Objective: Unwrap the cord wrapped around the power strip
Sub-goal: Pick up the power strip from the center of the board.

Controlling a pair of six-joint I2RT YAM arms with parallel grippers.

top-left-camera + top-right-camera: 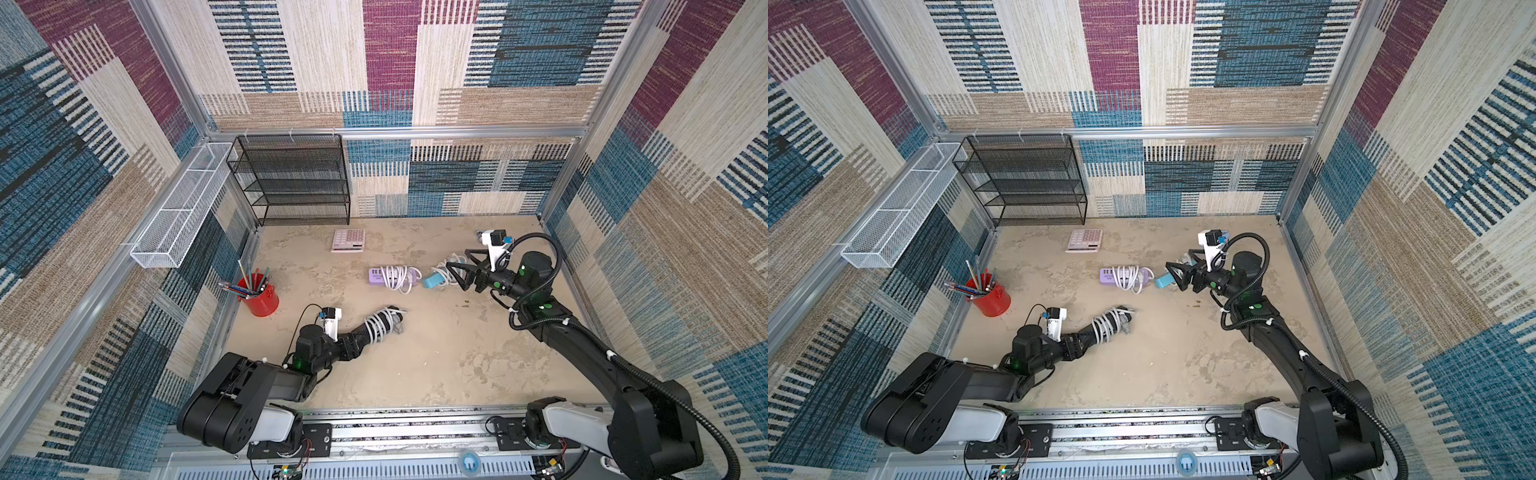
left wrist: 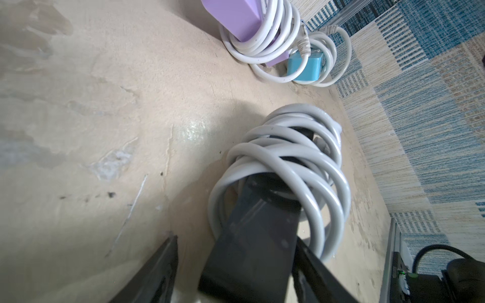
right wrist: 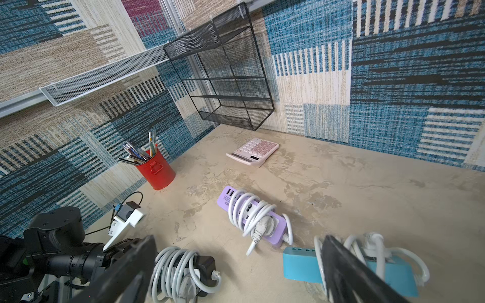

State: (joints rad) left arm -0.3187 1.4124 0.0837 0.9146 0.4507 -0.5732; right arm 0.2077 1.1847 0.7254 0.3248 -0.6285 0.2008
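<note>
Reaching around the black power strip (image 2: 252,262), your left end effector (image 2: 236,240) leaves the cord (image 2: 288,162) free; it's not clenched yet.

Three power strips (image 1: 376,274) (black (image 3: 206,262), purple (image 3: 228,195), blue (image 3: 296,265)), one calculator (image 3: 253,152), perhaps eight pencils (image 3: 139,154).

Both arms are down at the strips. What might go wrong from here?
The left gripper straddles only the bare end of the black power strip, with a gap on one side, so the strip may twist free.
The right gripper stands open over the blue power strip, close beside the purple power strip: a pull may drag both.
</note>
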